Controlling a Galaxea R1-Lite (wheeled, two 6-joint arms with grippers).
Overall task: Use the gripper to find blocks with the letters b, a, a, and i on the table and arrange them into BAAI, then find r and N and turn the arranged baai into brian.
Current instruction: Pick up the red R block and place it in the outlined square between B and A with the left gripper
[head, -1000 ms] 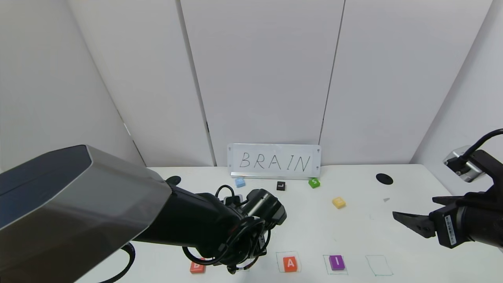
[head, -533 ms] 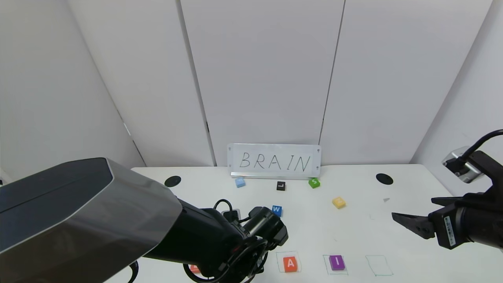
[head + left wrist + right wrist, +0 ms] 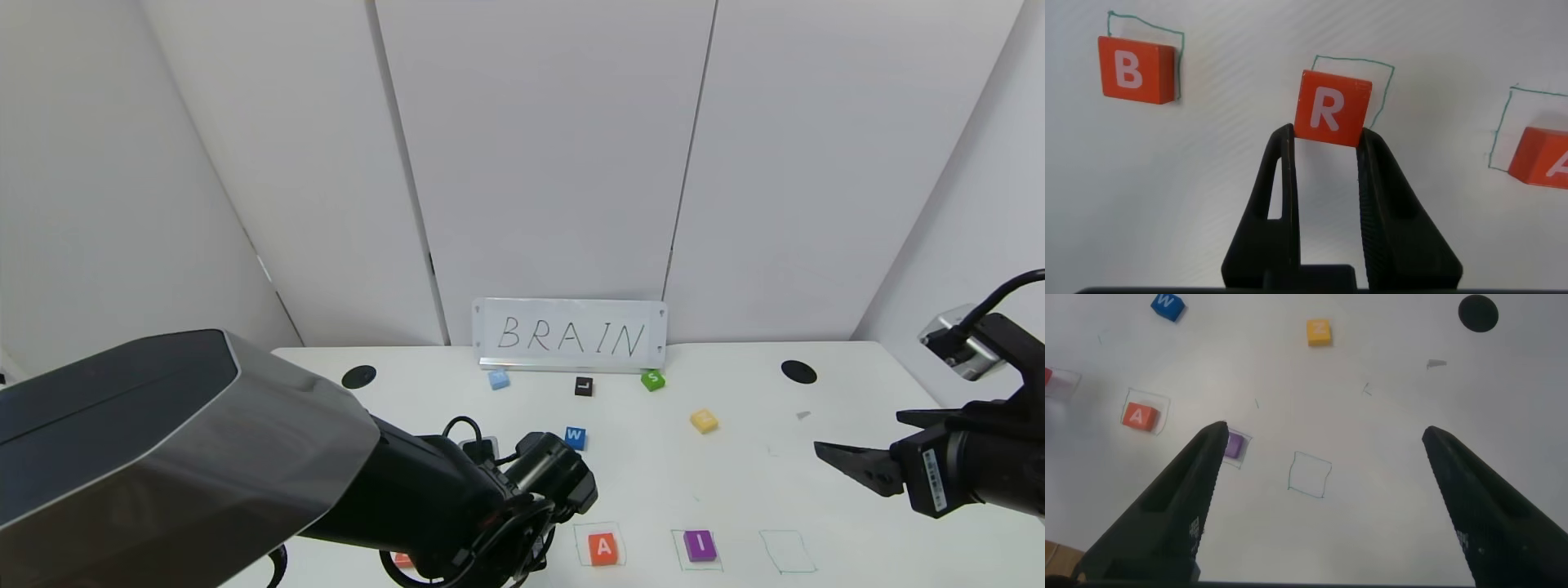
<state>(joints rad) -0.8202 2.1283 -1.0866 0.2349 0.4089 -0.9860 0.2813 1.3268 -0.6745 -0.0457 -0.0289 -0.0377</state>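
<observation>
near the front edge of the white desk (image 3: 735, 482), the left tool (image 3: 1327, 155) is clenched on the orange-red r block (image 3: 1333, 108), its two black fingers (image 3: 1282, 204) pinching the block's lower sides. the r block sits partly over a green hand-drawn square (image 3: 1368, 69), between the orange-red b block (image 3: 1135, 70) on one side and an orange-red a block (image 3: 1545, 160) on the other, each mostly within its own green outline and well apart from the r. from the head camera the left arm hides most of this spot; only a sliver of the b block shows.

further along the row, the a block lies inside its square, the purple i block (image 3: 700, 545) in the next, and one drawn square (image 3: 788, 552) beyond that. the yellow n block (image 3: 704, 420) rests mid-desk, apart from the blue w block (image 3: 575, 437). a light blue block (image 3: 499, 379), a black block (image 3: 583, 386) and a green s block (image 3: 652, 380) lie near a sign reading "brain" (image 3: 570, 336).

the right tool (image 3: 1323, 502) hangs released above the desk's right side, fingers spread wide, grasping nothing.
</observation>
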